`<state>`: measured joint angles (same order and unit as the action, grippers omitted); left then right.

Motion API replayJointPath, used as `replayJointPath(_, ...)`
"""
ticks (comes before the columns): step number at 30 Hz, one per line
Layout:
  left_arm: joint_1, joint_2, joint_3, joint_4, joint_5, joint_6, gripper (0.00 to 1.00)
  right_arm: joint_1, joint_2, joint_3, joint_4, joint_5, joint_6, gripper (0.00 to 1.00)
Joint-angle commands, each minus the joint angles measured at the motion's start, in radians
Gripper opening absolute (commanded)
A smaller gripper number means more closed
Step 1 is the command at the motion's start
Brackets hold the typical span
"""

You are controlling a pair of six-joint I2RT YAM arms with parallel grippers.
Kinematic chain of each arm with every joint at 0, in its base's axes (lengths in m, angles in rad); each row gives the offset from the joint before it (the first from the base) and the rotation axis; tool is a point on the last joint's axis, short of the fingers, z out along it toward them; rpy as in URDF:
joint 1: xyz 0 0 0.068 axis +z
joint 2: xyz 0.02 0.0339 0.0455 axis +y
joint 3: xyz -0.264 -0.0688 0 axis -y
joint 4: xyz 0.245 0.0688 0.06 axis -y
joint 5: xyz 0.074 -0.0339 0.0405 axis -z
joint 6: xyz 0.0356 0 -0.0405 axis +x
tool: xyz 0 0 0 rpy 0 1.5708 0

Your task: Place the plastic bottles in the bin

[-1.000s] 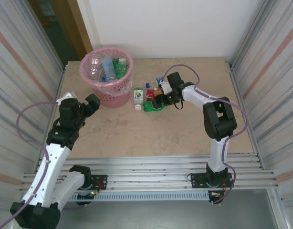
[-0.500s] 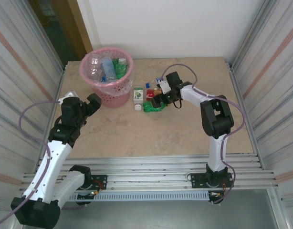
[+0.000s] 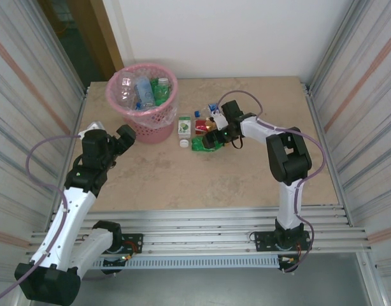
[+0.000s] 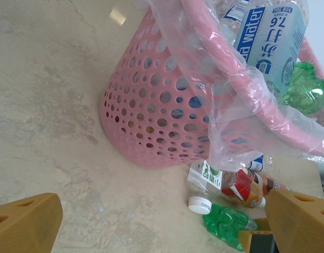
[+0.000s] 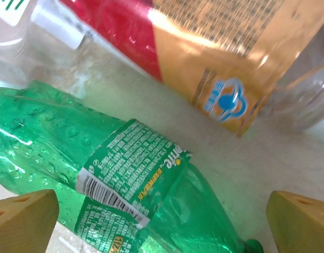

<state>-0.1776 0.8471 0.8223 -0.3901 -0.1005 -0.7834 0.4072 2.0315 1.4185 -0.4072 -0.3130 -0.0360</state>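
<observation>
Your right gripper (image 3: 214,135) has its fingers spread wide and holds nothing. In the right wrist view its tan fingertips (image 5: 25,221) sit at the two lower corners, and a crushed green bottle (image 5: 125,174) lies on its side between and beneath them. Whether either finger touches it, you cannot tell from here. Just beyond the green bottle lies a clear bottle with a red and orange label (image 5: 215,47), also on its side.

From above, this gripper is low over the small heap of loose bottles (image 3: 205,131) near the middle of the table (image 3: 183,185), just right of the bin (image 3: 144,124). At the heap's left edge are a clear bottle with a green and white label (image 3: 184,125) and a white cap (image 3: 183,143), both close beside the foot of the bin.

Your left gripper (image 3: 125,137) is also wide apart and empty, hanging over bare table just left of the bin and pointing toward it. Its wrist view looks between the tan fingers (image 4: 25,221) at the pink lattice wall and the thin liner bag (image 4: 204,68) folded over the rim.

The bin stands upright at the far left of the table. It already holds several bottles, among them a blue-labelled bottle (image 4: 267,37) and a green one (image 4: 307,87) near the rim.
</observation>
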Motion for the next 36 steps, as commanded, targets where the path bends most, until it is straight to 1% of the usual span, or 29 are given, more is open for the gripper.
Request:
replayJointPath(1, 0.008, -0.002, -0.009, 0.022, 0.005, -0.017, 0.99, 0.026, -0.071, -0.058, -0.028, -0.017, 0.018, 0.97)
replayJointPath(6, 0.007, 0.017, 0.001, 0.027, 0.012, -0.018, 0.99, 0.08, -0.124, -0.137, -0.026, 0.007, 0.076, 0.93)
replayJointPath(11, 0.007, 0.036, 0.002, 0.034, 0.023, -0.021, 0.99, 0.134, -0.146, -0.189, -0.024, 0.012, 0.112, 0.9)
replayJointPath(15, 0.007, 0.045, -0.001, 0.045, 0.034, -0.029, 0.99, 0.176, -0.146, -0.212, -0.025, 0.085, 0.124, 0.87)
replayJointPath(19, 0.007, 0.052, -0.009, 0.062, 0.049, -0.037, 0.99, 0.211, -0.125, -0.219, -0.032, 0.152, 0.119, 0.77)
replayJointPath(27, 0.007, 0.07, -0.006, 0.069, 0.064, -0.049, 0.99, 0.255, -0.125, -0.262, -0.032, 0.233, 0.124, 0.55)
replayJointPath(29, 0.008, 0.073, -0.005, 0.069, 0.066, -0.052, 0.99, 0.264, -0.139, -0.283, -0.032, 0.25, 0.126, 0.51)
replayJointPath(33, 0.007, 0.078, -0.001, 0.073, 0.073, -0.054, 0.99, 0.278, -0.162, -0.315, -0.036, 0.262, 0.13, 0.36)
replayJointPath(36, 0.007, 0.076, 0.0, 0.07, 0.078, -0.056, 0.99, 0.292, -0.176, -0.332, -0.043, 0.271, 0.13, 0.28)
